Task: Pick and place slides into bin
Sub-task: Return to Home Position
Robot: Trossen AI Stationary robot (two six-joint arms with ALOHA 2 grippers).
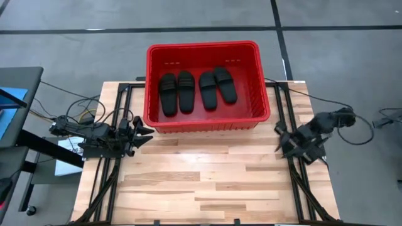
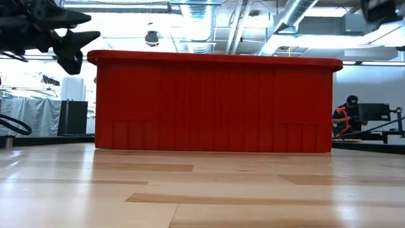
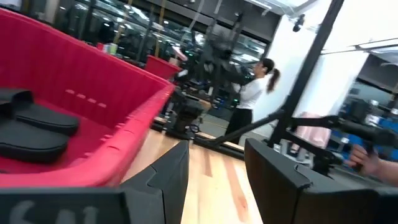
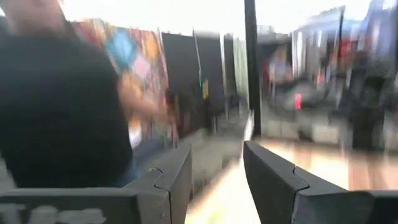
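1. Left gripper (image 1: pixel 143 132), fingers apart and empty, hangs beside the bin's (image 1: pixel 202 45) left front corner; right gripper (image 1: pixel 284 141), likewise parted and empty, is off its right corner.
2. All four slides (image 1: pixel 196 91) lie inside the bin.
3. Retract each arm outward, clear of the rim.

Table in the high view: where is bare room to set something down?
The table is bare in front of the bin, between the left gripper and right gripper. Inside the bin, four slides crowd the middle.
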